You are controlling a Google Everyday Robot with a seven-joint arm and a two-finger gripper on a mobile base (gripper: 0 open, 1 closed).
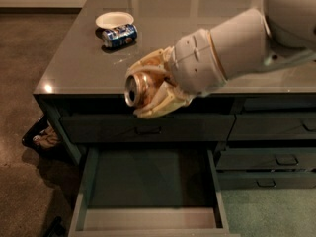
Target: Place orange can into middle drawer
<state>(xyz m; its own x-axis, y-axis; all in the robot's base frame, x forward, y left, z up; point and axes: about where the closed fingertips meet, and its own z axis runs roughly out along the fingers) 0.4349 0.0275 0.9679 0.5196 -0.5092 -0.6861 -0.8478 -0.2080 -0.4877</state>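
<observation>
Down at the very front, the middle drawer [148, 218] is seen pulled wide open, its dark flat inside bare as far as can be made out. Just off to its right, the narrower right-hand drawers [276, 159] are shut.

Up a tier, the top drawer [148, 130] is closed. Right in front of it, and level with the front edge of the surface [74, 68], the gripper [148, 90] is clamped around the orange can [134, 89]. So the can is held up in the air, on its side, with one silver end turned toward the camera. It looks to be above the drawer opening, but how far forward it hangs can't really be told. The beige fingers [163, 105] are wrapped across the can's round wall, above and below, with the white arm [232, 48] coming in from the right.

Handling-wise, the can is probably light and thin-walled, so it would get dented if squeezed hard, and the smooth print is likely a bit slippery. A hold across the middle of the body, like the one seen now, is best kept. Since it's sideways, some rolling should be expected once it's let go, so a low release is advised.

Farther back, the blue-and-white can [119, 35] is lying beside a white bowl [114, 19].
</observation>
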